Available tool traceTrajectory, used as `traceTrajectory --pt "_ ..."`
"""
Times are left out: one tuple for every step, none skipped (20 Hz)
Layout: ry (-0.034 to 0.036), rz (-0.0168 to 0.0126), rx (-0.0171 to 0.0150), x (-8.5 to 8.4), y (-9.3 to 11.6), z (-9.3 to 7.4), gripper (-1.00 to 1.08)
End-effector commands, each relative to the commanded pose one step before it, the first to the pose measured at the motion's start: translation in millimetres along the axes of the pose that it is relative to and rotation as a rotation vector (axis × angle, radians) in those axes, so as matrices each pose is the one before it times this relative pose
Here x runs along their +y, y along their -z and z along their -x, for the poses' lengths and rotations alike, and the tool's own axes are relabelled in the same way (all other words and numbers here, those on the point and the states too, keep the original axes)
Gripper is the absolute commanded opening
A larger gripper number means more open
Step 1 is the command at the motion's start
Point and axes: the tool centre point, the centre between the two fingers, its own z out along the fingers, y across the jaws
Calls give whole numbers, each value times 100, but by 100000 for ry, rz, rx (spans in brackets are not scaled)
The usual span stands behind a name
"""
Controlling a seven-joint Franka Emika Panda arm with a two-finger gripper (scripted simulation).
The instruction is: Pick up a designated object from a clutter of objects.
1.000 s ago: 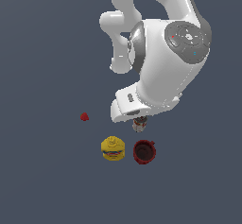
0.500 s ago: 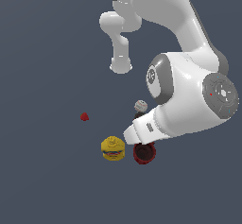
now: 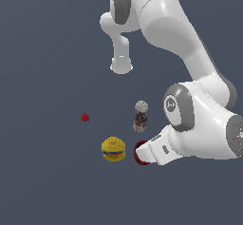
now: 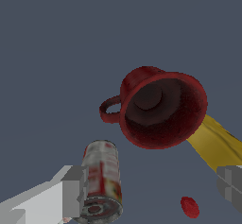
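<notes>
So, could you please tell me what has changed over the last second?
The arm swung down toward the exterior view's right, so its hand now sits above the red mug, partly hiding it. The gripper is open and holds nothing. That uncovered the small can and white ball. The mug, yellow head toy and red lump stayed put.

A dark floor (image 3: 42, 172) bears mug (image 4: 160, 107), yellow toy (image 3: 113, 149), can (image 4: 100, 176), red lump (image 3: 85, 117).

Arm's reached out with the wrist still well above the floor. Gripper (image 4: 153, 190) fingers (image 4: 74, 192) are spread wide, nothing between them.
</notes>
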Motion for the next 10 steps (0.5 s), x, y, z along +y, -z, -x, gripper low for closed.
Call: traceTrajectory --pt "2429 1151 -2444 -489 -882 -901 108" --pt "816 372 -844 -178 -314 -306 108" --pt "752 344 -786 -167 -294 -282 108" --pt "689 316 -729 -155 -274 -259 108" --pt "628 289 -672 -144 -254 -236 108" --pt "566 261 -612 -131 -232 -212 108" --pt "510 235 -556 -120 -212 -192 108" --pt "453 209 -497 -108 -190 -170 108" --pt "395 183 -438 -95 -168 -148 108" --pt "341 158 -380 -83 -146 -128 108"
